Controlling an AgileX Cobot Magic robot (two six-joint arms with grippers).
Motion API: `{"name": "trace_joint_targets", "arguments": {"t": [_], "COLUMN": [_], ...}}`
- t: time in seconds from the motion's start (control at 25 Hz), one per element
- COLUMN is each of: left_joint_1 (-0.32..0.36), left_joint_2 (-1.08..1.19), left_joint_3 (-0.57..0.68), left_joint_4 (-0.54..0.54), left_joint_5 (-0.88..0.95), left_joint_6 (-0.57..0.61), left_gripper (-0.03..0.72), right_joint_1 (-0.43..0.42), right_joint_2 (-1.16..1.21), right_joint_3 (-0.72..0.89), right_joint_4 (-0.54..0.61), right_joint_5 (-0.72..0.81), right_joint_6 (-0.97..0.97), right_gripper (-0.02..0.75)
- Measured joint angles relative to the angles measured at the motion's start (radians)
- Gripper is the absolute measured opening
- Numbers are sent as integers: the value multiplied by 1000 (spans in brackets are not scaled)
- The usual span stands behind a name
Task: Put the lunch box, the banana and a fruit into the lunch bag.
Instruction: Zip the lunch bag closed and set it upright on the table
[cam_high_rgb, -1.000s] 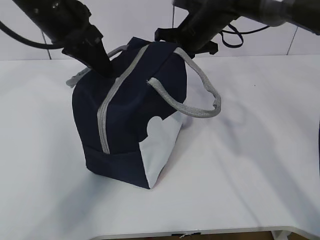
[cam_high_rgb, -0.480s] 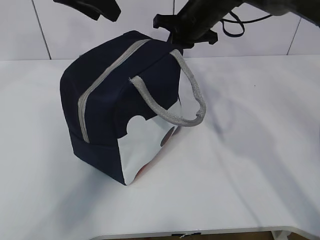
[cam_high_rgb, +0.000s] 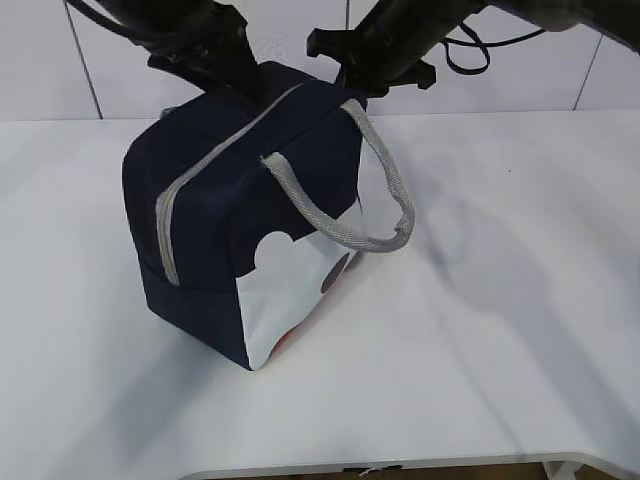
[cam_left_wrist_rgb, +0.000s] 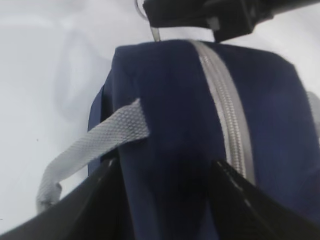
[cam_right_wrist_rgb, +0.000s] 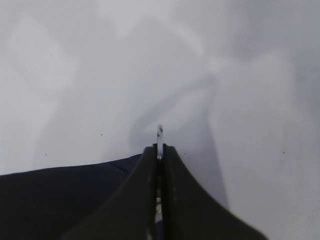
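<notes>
The navy lunch bag (cam_high_rgb: 210, 230) stands on the white table with its grey zipper (cam_high_rgb: 215, 160) closed along the top. My left gripper (cam_high_rgb: 238, 80) is at the bag's far top edge. In the left wrist view its jaws (cam_left_wrist_rgb: 167, 200) stand apart with navy bag fabric (cam_left_wrist_rgb: 175, 110) between them. My right gripper (cam_high_rgb: 355, 78) is at the bag's far right top corner. It is shut (cam_right_wrist_rgb: 159, 150) on the metal ring zipper pull (cam_right_wrist_rgb: 159, 134), which also shows in the left wrist view (cam_left_wrist_rgb: 153, 31). The lunch box, the banana and the fruit show in no view.
A grey webbing handle (cam_high_rgb: 380, 190) hangs over the bag's white side panel (cam_high_rgb: 290, 290). The other handle (cam_left_wrist_rgb: 95, 140) hangs off the far side. The white table (cam_high_rgb: 500, 300) reaches to a tiled wall behind and a front edge (cam_high_rgb: 400, 465).
The bag was turned and shifted left a second ago and has stayed put since. My left gripper lifted off it, then came back down onto its top edge. The right gripper kept its hold.
</notes>
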Motion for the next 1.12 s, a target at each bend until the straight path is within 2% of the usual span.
{"name": "trace_joint_targets", "arguments": {"t": [0.08, 0.12, 0.24, 0.32, 0.6, 1.12], "left_joint_1": [0, 0, 0, 0, 0, 0], "left_joint_2": [17, 21, 23, 23, 8, -2], "left_joint_3": [0, 0, 0, 0, 0, 0], "left_joint_4": [-3, -3, -3, -1, 7, 15], "left_joint_5": [6, 10, 24, 29, 56, 90], "left_joint_6": [1, 1, 4, 7, 10, 6], "left_gripper": [388, 340, 98, 15, -13, -6], "right_joint_1": [0, 0, 0, 0, -2, -8], "right_joint_2": [0, 0, 0, 0, 28, 41], "right_joint_3": [0, 0, 0, 0, -2, -2], "right_joint_4": [0, -2, -16, -24, -118, -112], "right_joint_5": [0, 0, 0, 0, 0, 12], "right_joint_6": [-2, -2, -2, -2, 0, -16], "right_gripper": [18, 18, 18, 18, 18, 24]}}
